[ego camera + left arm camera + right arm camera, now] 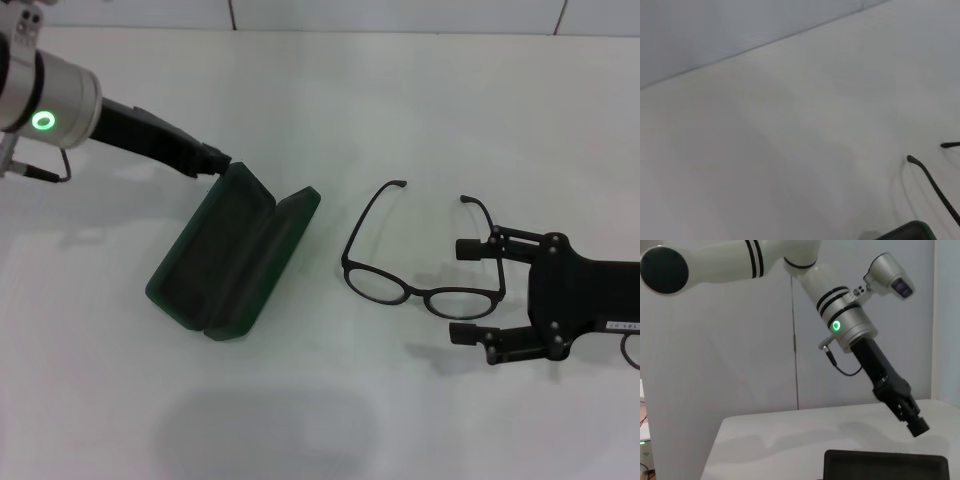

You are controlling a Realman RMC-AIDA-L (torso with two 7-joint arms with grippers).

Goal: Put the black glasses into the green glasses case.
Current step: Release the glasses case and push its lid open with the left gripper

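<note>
The green glasses case [233, 256] lies open on the white table [420, 110], left of centre. Its long axis runs diagonally, from the near left end to the far right end. The two halves lie side by side along this axis, with the hinge line between them and the dark interior facing up. In the right wrist view, the case [885, 466] appears as a dark rectangular slab at the near edge of the table.

The black glasses [425, 260] rest on the table to the right of the case, apart from it. The temple arms are unfolded. The front frame with its two oval lenses faces the near side, and its long axis runs from the left to the near right. Both temple arms extend toward the far side, and their curved tips point away from the robot. The left wrist view shows both temple tips [932, 185] and a corner of the case [905, 232].

The left gripper [212, 160] is at the far corner of the case lid, reaching in from the far left. Its jaws are nearly closed.

The right gripper [467, 292] is at the right end of the glasses frame. Its two fingers are spread, one on the far side and one on the near side of that end.
</note>
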